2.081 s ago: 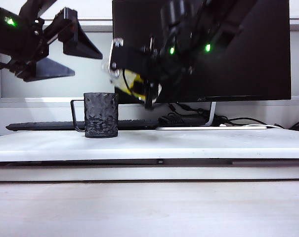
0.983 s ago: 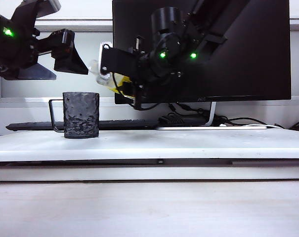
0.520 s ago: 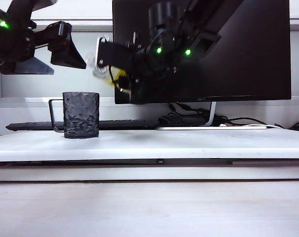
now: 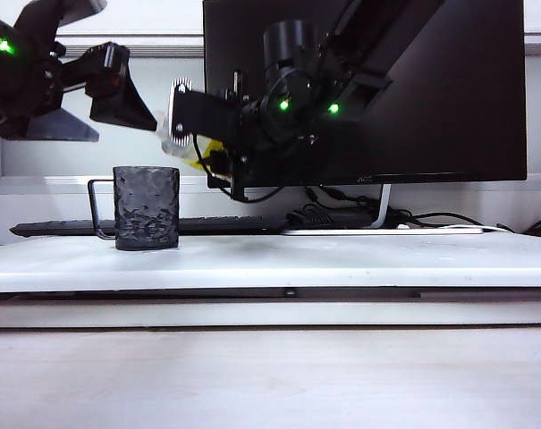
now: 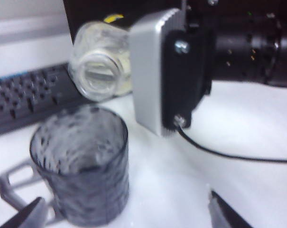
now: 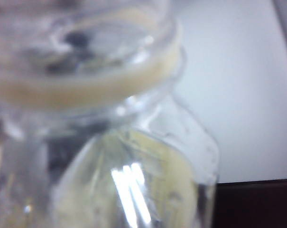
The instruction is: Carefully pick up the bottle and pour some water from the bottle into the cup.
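Clear plastic with a yellow label, the bottle (image 4: 191, 147) is clamped in the right gripper (image 4: 198, 125), lying almost level in the air with its uncapped mouth aimed left, just above and right of the cup (image 4: 147, 207). That tilt suits pouring, though no stream of water shows and I cannot tell how much is inside. The cup stands upright on the white table (image 4: 359, 259), handle to the left, near the keyboard (image 5: 24, 95). The left gripper (image 4: 69, 89) hangs at the upper left above the cup, jaws spread wide and holding nothing, probably parked clear of the pour. The mouth looks slightly past the right rim.
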